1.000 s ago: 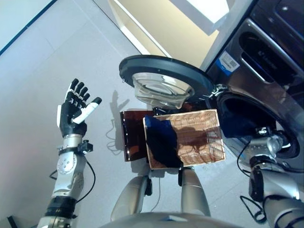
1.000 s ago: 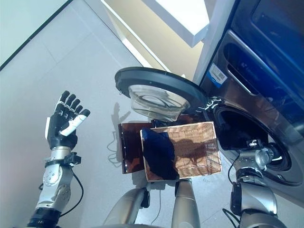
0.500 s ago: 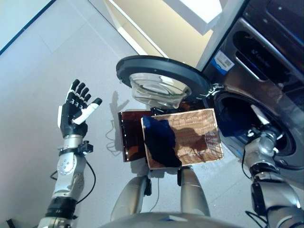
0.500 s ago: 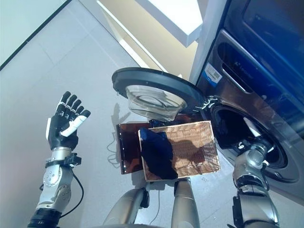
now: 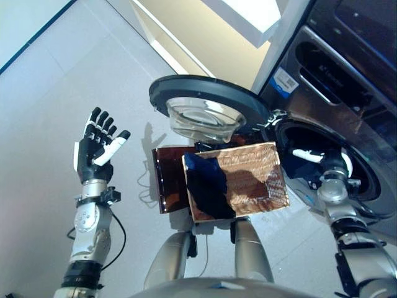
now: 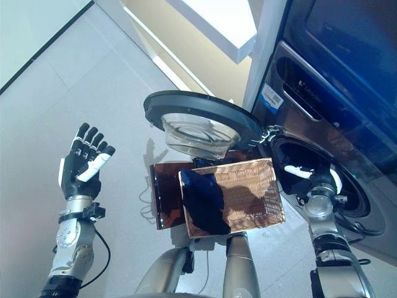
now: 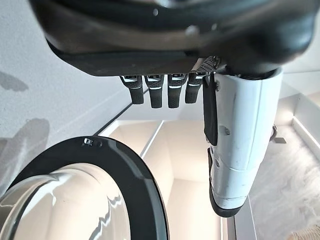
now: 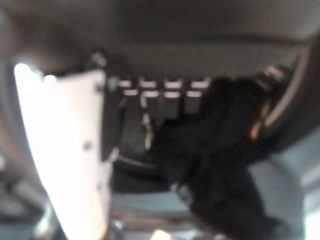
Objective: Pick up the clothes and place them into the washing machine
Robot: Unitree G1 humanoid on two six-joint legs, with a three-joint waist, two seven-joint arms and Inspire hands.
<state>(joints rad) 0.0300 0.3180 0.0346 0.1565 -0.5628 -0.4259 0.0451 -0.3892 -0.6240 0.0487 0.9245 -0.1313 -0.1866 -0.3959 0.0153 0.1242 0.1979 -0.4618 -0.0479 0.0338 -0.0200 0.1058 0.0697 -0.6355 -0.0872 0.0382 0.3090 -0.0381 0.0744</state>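
- Grey floor; washing machine at 3 o'clock, door swung open.
- Your right hand sits in the drum mouth, fingers released; dark clothes just past them.
- More dark clothes in the wicker basket.
- Left hand at 9 o'clock, spread, empty.

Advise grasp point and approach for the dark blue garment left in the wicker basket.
Likely best: pinch the bunched upper fold of the dark blue garment from above. It lies heaped in the left part of the wicker basket, whose walls block any side approach. The open left hand is raised clear on that side.
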